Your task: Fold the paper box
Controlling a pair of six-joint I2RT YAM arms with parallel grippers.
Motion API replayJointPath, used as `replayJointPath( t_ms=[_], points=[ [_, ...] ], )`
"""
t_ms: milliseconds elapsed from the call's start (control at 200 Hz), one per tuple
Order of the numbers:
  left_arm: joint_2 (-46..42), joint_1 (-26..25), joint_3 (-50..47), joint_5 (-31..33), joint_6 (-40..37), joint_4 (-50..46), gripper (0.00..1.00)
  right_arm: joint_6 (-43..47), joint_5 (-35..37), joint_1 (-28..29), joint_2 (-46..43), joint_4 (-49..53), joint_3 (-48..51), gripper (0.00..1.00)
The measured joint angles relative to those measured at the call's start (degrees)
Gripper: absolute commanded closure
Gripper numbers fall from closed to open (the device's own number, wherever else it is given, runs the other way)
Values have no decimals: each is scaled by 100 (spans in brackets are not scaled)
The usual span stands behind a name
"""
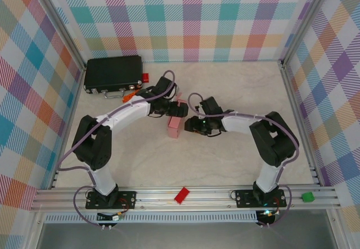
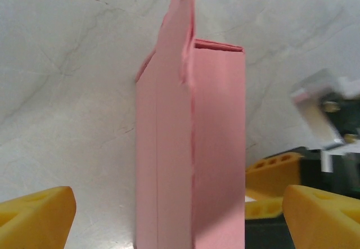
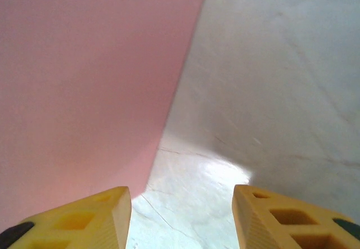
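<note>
Pale marble tabletop [image 1: 225,164], plaid walls [image 1: 185,18] — pink paper box [image 1: 174,127] mid-table between the two arms.
Left gripper [image 2: 180,204] straddles the box, fingers spread wide and clear of its sides; right gripper [image 3: 180,209] — jaws apart, nothing between them — sits just beside it.

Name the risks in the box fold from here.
The left pincer straddles the paper box with gaps either side; closing hard could crush the thin card. The end flap stands untucked and could crease. The right pincer, close beside the box, might nudge it.
</note>
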State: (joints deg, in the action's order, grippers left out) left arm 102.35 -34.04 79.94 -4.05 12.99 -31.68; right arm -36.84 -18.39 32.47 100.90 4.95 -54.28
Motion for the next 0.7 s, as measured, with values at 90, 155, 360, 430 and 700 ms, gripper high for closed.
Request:
replayJointPath(
  t_ms=[90,155,360,430,700],
  points=[
    [190,-133,173,214,-192,-175,18,42,101,-238,-310,118,234,47],
    [280,-195,229,339,-319,-267,22,81,151,-407,-483,212,363,47],
    [496,-262,492,584,-616,-592,39,216,278,-721,-798,433,577,46],
    [529,-264,549,640,-710,-649,43,260,286,-772,-844,487,612,46],
    [581,-269,664,664,-1331,-881,50,382,350,-999,-1086,702,734,46]
  ],
)
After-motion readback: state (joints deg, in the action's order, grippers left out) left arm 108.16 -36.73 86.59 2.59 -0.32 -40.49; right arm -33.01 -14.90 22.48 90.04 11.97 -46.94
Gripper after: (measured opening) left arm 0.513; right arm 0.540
